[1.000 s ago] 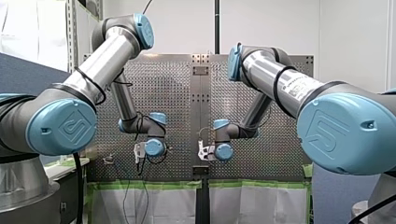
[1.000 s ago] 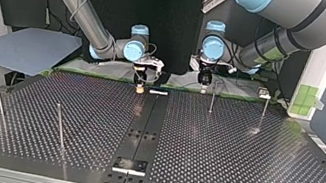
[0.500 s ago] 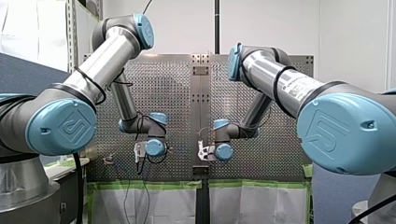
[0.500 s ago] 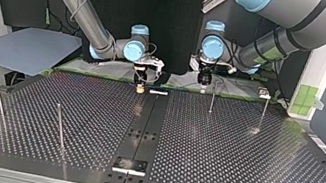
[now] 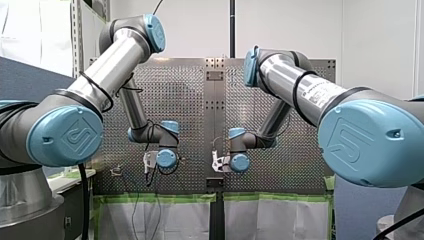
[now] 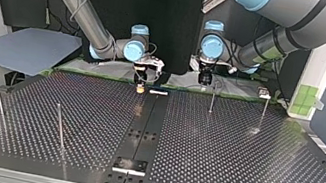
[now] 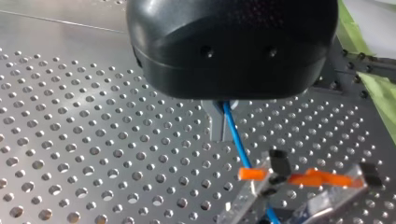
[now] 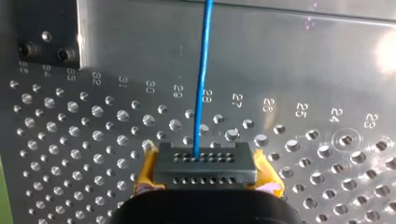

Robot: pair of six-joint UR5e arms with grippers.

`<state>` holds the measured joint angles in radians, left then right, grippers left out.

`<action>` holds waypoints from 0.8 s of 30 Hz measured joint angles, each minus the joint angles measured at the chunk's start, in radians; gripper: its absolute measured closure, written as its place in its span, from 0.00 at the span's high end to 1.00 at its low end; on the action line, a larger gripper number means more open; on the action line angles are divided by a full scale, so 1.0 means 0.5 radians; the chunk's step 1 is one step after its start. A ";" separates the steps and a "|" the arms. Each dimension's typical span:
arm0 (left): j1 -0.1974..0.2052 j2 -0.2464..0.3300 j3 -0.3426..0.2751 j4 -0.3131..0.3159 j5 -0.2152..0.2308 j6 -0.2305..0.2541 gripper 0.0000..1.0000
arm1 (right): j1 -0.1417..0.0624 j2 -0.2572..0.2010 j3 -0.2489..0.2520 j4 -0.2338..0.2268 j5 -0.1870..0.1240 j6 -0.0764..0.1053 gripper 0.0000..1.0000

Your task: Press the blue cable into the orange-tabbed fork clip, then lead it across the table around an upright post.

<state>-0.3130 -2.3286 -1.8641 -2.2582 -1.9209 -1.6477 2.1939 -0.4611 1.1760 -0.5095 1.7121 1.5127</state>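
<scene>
In the left wrist view the blue cable comes out from my left gripper, whose metal fingers stand together on it. Just ahead, the cable runs through the clear fork clip with orange tabs. In the right wrist view my right gripper has its yellow pads shut on a black perforated connector block, and the cable leads away from that block. In the top view my left gripper and my right gripper both hang low at the table's far edge.
Thin upright posts stand on the perforated table: two at the far right of the top view, and two at the near left. A dark centre strip splits the table. A grey board lies off the left side.
My left wrist has shifted very slightly. My right arm and the posts have not moved.
</scene>
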 joint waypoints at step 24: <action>-0.078 0.076 0.001 0.005 0.100 -0.004 0.00 | -0.012 -0.075 0.000 0.064 0.009 -0.021 0.00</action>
<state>-0.3520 -2.2908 -1.8635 -2.2556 -1.8709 -1.6495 2.1880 -0.4984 1.1758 -0.4776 1.7166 1.5024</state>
